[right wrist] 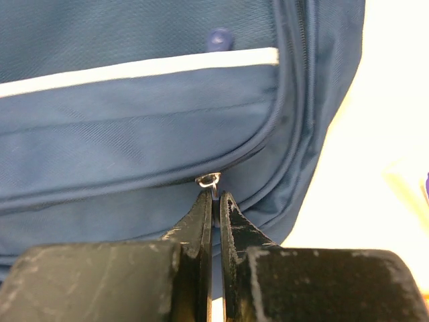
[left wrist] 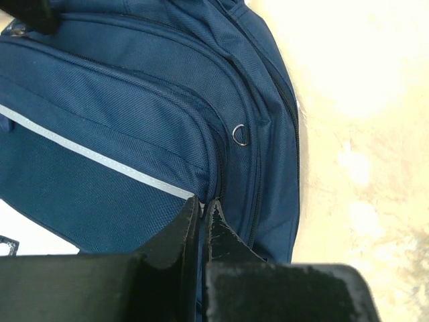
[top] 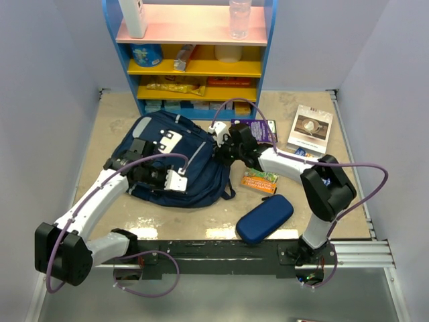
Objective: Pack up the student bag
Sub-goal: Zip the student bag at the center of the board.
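Note:
The student bag (top: 161, 157) is a navy backpack lying flat in the middle of the table, with a thin light stripe (left wrist: 100, 157) across its front pocket. My left gripper (top: 186, 178) comes in from the left. Its fingertips (left wrist: 203, 205) are shut on the bag's fabric where the stripe ends at the pocket seam. At the bag's right edge, my right gripper (top: 216, 153) has pinched a small metal zipper pull (right wrist: 209, 180). Its jaws (right wrist: 216, 198) are shut on the pull's tab. A second metal ring (left wrist: 240, 135) shows on a zipper further along.
A smaller dark blue zip case (top: 265, 219) lies near the front right. A green and orange snack packet (top: 260, 180), a purple book (top: 258, 129) and a white booklet (top: 310, 127) lie right of the bag. A blue shelf (top: 194, 54) with goods stands at the back.

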You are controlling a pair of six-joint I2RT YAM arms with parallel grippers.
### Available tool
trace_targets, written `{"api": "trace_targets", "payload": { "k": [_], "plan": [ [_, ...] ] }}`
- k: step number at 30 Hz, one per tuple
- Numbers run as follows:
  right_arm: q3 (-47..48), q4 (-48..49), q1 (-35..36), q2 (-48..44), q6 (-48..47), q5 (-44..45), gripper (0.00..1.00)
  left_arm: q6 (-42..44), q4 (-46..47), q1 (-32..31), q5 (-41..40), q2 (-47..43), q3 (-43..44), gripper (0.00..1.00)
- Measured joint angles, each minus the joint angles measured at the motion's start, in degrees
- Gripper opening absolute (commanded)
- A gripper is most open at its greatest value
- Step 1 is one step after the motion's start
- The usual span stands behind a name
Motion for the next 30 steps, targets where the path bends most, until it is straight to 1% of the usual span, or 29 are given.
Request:
{"api": "trace_targets", "payload": {
  "k": [3,8,10,13,14,15,16,17,19,21,23,25,28,30],
  "plan": [
    [2.1,-3.2,-0.1,1.0,1.6,1.3,0.0,3.7,-0.8,0.0,-0.6,-0.8,-1.5,0.06],
    [2.0,-4.4,-0.2,1.4,4.9,1.9,0.0,5.2,-0.6,0.0,-2.4,-1.1,-3.9,0.09],
    [0.2,-3.1,-0.2,0.6,6.5,2.6,0.0,5.2,-0.2,0.1,-3.0,-1.1,-3.9,0.14],
    [-3.5,-0.9,-0.2,-1.9,8.5,3.3,0.0,3.9,2.6,1.2,-4.8,-0.8,-4.9,0.29],
    [-4.9,-0.2,-0.2,-3.0,9.2,3.5,0.0,3.1,3.3,2.2,-6.4,-0.2,-5.2,0.48],
    [-6.4,0.7,-0.2,-4.2,10.0,3.7,0.0,2.1,4.1,3.7,-7.8,0.7,-5.2,0.63],
    [-8.0,1.5,-0.3,-5.5,10.9,3.8,0.0,0.6,4.8,5.1,-9.0,1.9,-4.9,0.85],
    [-9.1,2.0,-0.1,-6.3,11.6,4.0,0.0,-1.0,4.6,6.1,-9.6,3.1,-4.1,1.0],
    [-11.1,3.5,0.9,-7.3,13.4,5.2,0.0,-5.1,3.1,7.2,-9.2,5.7,-0.4,1.0],
    [-12.3,4.9,3.0,-7.2,14.9,6.4,0.0,-10.2,1.6,7.0,-6.4,7.4,4.9,1.0],
    [-13.3,7.0,5.9,-7.2,16.7,6.6,0.0,-16.7,2.1,4.8,-4.3,7.7,10.6,1.0],
    [-14.4,9.5,8.5,-7.2,18.6,6.2,0.0,-23.7,5.9,-0.3,-3.4,6.3,13.3,1.0],
    [-16.6,13.1,10.7,-7.2,21.2,5.3,0.0,-31.9,12.3,-10.7,-4.5,2.6,11.0,1.0],
    [-17.8,14.8,10.8,-7.2,22.5,4.7,0.0,-34.8,14.3,-15.3,-5.1,2.4,9.2,1.0]
  ]
}}
